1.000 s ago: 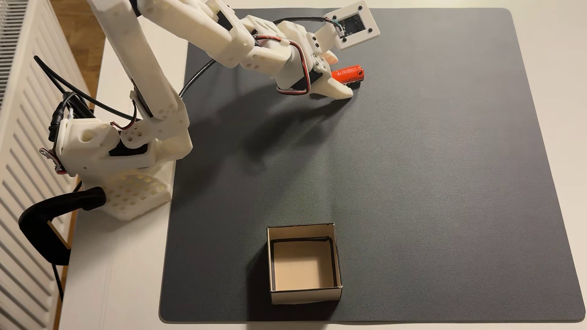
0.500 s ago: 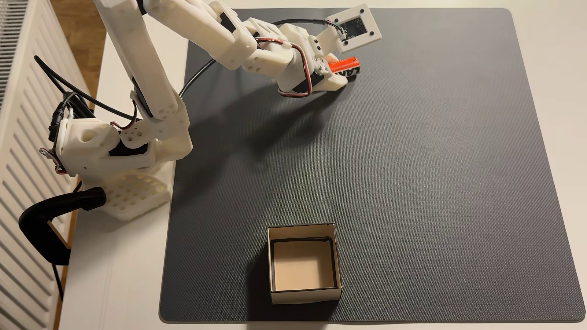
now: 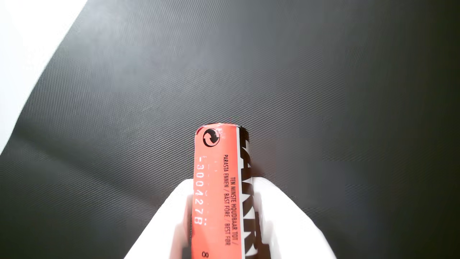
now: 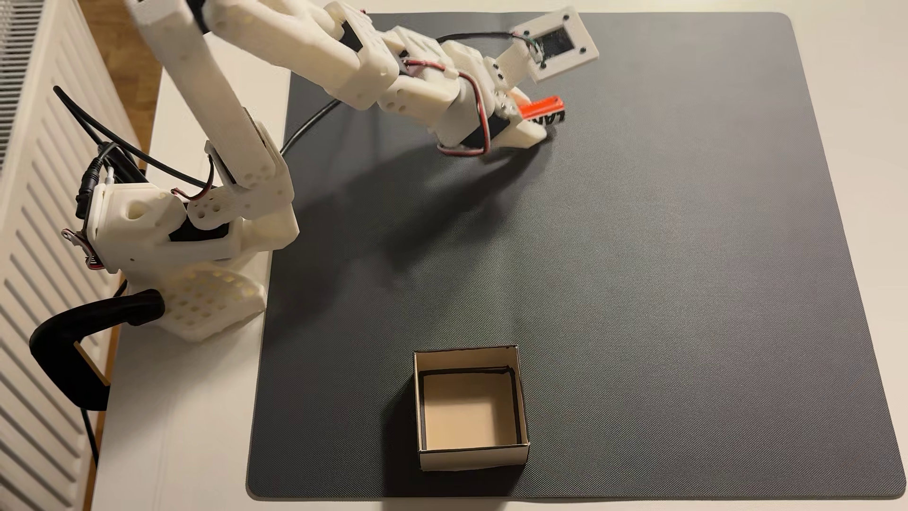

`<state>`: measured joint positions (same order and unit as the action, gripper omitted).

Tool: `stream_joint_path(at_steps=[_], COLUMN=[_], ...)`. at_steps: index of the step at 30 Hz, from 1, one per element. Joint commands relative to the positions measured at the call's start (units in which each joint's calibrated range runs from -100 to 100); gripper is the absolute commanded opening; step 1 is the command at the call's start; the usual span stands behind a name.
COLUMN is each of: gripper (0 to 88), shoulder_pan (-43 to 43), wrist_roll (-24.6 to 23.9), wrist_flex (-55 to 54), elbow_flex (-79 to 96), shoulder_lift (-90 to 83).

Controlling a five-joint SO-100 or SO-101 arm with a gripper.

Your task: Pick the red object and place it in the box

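- Your gripper [image 4: 533, 123] is clamped on the red object [image 4: 543, 109] at the far end of the dark mat [image 4: 688, 295]; in the wrist view the cylinder [image 3: 219, 187] sits squarely between the two white fingers [image 3: 287, 219], with a finger pressed against each side.
- The cylinder's long axis runs straight out from the gripper, in line with the fingers: its free end, printed with a round arrow mark, sticks out past the fingertips, while the near end stays buried between them (how deep it sits is hidden).
- In the fixed view the red object points toward the right of the picture, its free end tipped a little upward; whether it has left the mat cannot be told for sure.
- The box [image 4: 470, 457] stands open and empty near the front edge of the mat, well apart from the gripper, toward the bottom of the fixed view and a little left of it.
- Your arm [image 4: 295, 44] is stretched forward from its base [image 4: 196, 275] at the left edge of the bench [image 4: 196, 442], the forearm reaching low over the mat and the wrist pitched down.
- The carry, as it looks from here, calls for a lift and a wide swing back toward the box (with the protruding end kept clear of the near wall on the way in).
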<state>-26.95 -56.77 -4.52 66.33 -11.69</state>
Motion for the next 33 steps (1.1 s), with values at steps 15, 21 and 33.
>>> stream_joint_path(at_steps=[15,21,33], gripper=[1.2,0.8,1.4], shoulder_pan=[22.4,33.4,46.9], wrist_roll=[10.8,11.1,11.0], wrist_flex=[44.2,46.4,46.4], elbow_flex=[-6.9,0.5,12.1], shoulder_lift=[-51.8,-60.4,-68.8])
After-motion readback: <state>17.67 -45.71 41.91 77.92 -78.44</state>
